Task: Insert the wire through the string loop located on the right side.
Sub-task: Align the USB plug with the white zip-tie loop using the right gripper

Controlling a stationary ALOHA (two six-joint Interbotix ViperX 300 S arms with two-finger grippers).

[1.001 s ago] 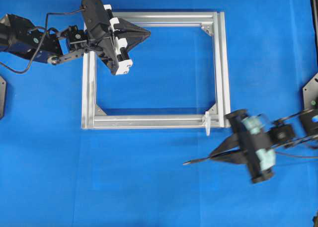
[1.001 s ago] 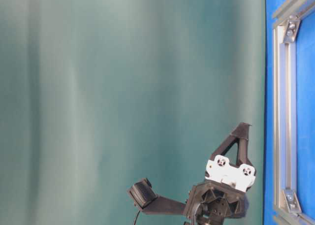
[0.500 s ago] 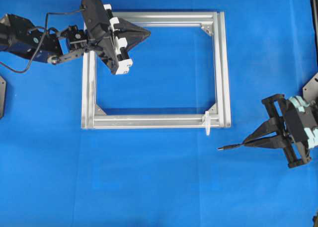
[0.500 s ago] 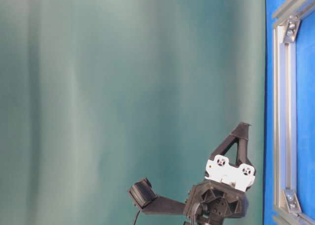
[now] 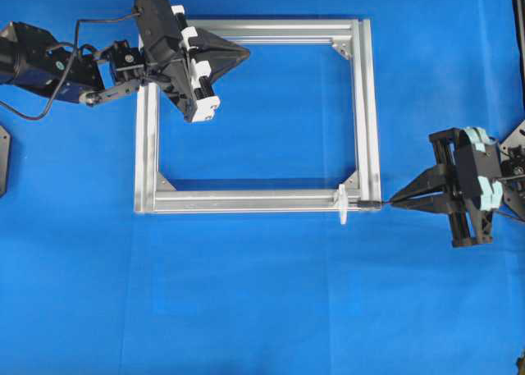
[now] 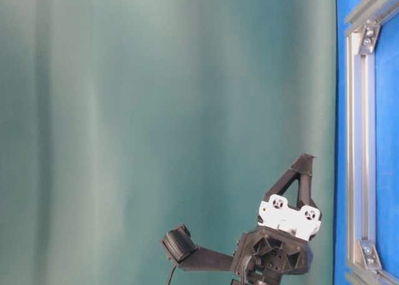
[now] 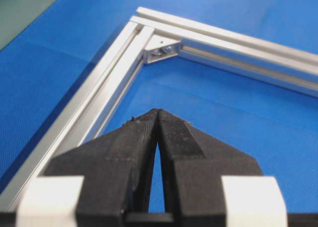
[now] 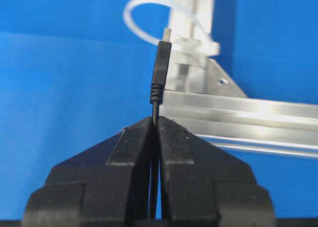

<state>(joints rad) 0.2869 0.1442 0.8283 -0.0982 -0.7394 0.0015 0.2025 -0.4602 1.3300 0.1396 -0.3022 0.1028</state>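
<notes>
My right gripper is shut on the wire, whose dark plug sticks out toward the silver frame's front right corner. The plug tip lies just right of the white string loop, a little short of it. In the right wrist view the plug rises from the right gripper in line with the string loop behind it. The rest of the wire is hidden. My left gripper hovers shut and empty over the frame's back left corner; its tips meet.
The frame lies flat on the blue table cloth, with triangular brackets in its corners. The left arm reaches in from the left edge. In the table-level view the left gripper hangs above the frame.
My right gripper has carried the wire from the front of the table out to the right and back to the frame's front right corner, plug now pointing at the loop. The left arm is unmoved.
</notes>
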